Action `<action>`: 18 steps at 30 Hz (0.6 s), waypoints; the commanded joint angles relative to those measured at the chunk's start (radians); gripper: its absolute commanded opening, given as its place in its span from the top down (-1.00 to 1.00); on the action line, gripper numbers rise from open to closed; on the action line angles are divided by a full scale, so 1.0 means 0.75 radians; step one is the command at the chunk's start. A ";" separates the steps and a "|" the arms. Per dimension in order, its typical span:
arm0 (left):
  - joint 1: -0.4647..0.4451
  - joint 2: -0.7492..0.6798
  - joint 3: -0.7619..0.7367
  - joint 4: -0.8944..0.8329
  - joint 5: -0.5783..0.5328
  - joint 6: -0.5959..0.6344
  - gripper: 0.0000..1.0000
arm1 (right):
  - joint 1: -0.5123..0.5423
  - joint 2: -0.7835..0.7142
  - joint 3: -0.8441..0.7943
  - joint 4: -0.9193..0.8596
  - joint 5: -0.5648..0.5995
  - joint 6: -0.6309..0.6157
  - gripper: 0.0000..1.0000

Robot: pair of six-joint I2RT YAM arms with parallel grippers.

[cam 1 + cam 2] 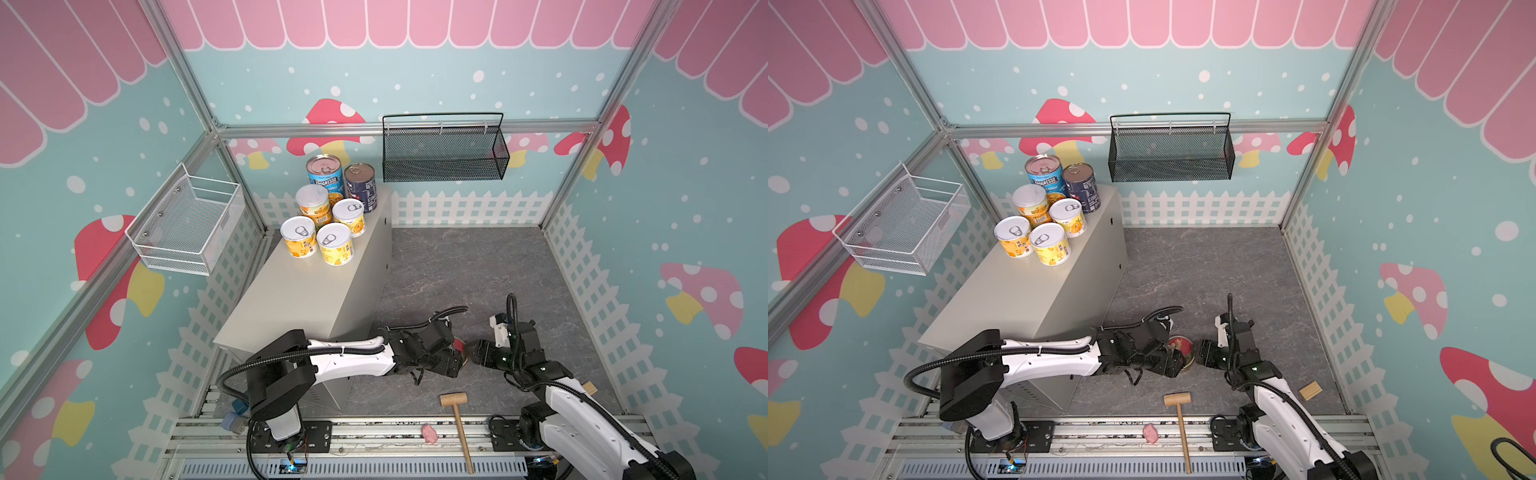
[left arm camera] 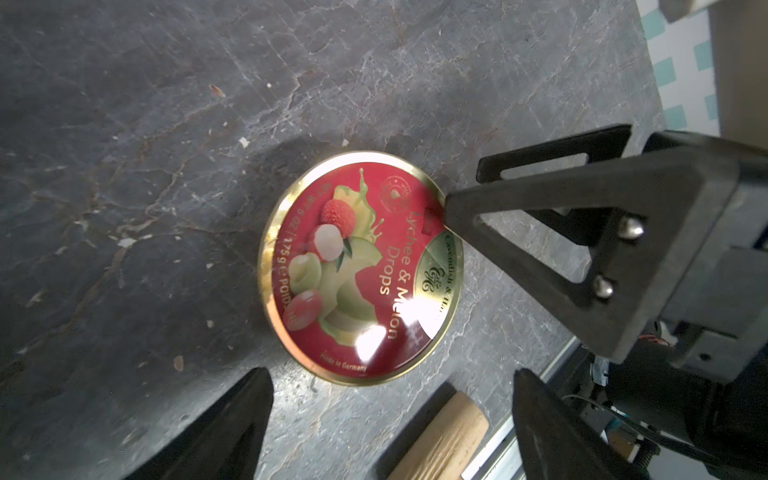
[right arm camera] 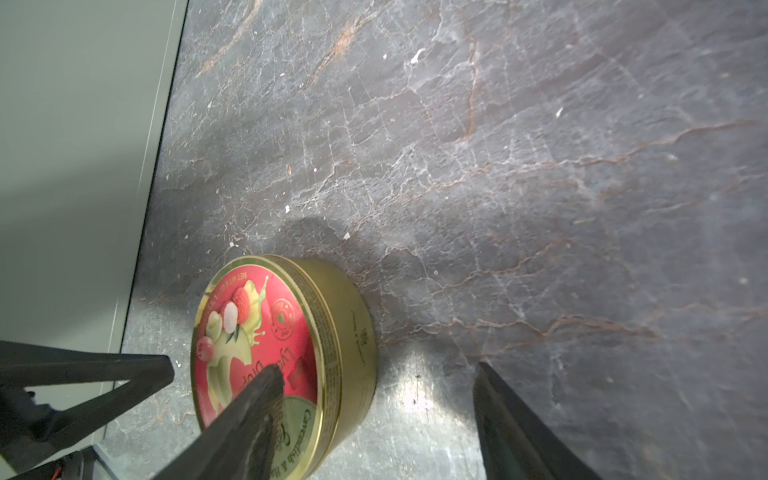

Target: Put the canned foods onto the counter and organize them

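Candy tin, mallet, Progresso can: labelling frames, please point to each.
Candy tin (image 2: 361, 270): left wrist view, red lid.
Mallet (image 1: 454, 400): in a top view, wooden head.
Progresso can (image 1: 324, 163): in a top view, pink lid.

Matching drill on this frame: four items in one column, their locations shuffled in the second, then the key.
Items
1. Lychee & Melon Drops tin
2. Progresso can
3. wooden mallet
4. black mesh basket

Locations
A. hung on the back wall
B. upright at the far end of the counter
C. flat on the grey floor, lid up
D. head on the floor, handle across the front rails

Pairs: 1-C, 2-B, 3-D, 4-A
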 commanded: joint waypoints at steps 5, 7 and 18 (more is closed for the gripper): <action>0.054 0.067 -0.035 0.058 0.031 -0.043 -0.78 | 0.000 0.033 -0.033 0.069 -0.092 0.004 -0.27; 0.057 0.078 -0.038 0.071 0.031 -0.043 -0.73 | 0.000 0.042 -0.042 0.082 -0.108 0.004 -0.27; 0.091 0.133 -0.013 -0.021 -0.061 -0.124 -0.54 | 0.000 0.023 -0.044 0.085 -0.115 0.004 -0.26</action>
